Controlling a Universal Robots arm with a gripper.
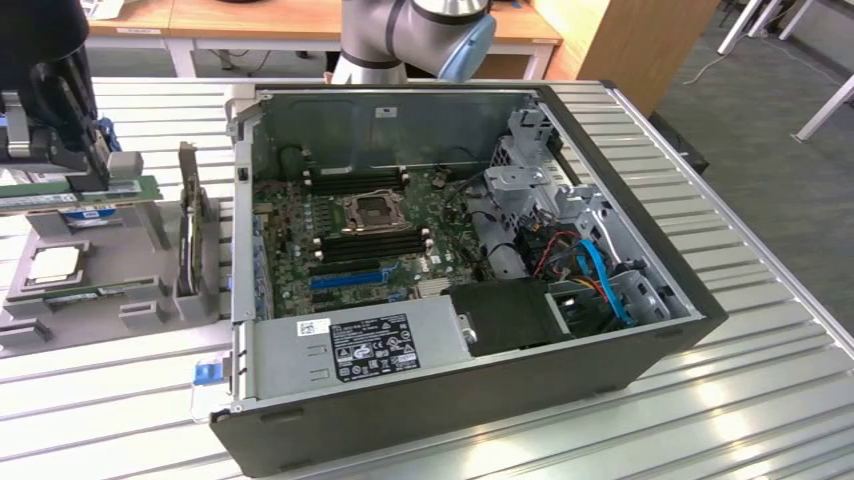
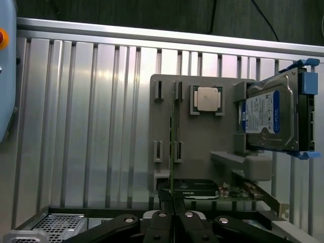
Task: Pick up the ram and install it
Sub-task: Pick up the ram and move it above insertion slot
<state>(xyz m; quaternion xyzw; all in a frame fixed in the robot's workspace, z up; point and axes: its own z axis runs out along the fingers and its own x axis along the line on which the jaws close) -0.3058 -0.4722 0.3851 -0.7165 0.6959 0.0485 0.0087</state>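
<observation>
**Ram pick-up at the parts holder.** The gripper (image 2: 173, 219) has its jaws almost fully closed, clamped on one long edge of the ram (image 2: 172, 126), a thin green stick seen edge-on over the grey holder (image 2: 202, 142). Whether the stick is clear of its slots cannot be told. On the same holder are a processor (image 2: 207, 98), a blue-labelled hard drive (image 2: 263, 114) standing on edge, an upright expansion card (image 1: 191, 235) and a second ram stick (image 1: 94, 292). The open computer case (image 1: 467, 395) lies on the slatted table (image 1: 747, 400) to the exterior view's right of the holder, its motherboard (image 1: 367, 225) exposed and well apart from the held ram.
</observation>
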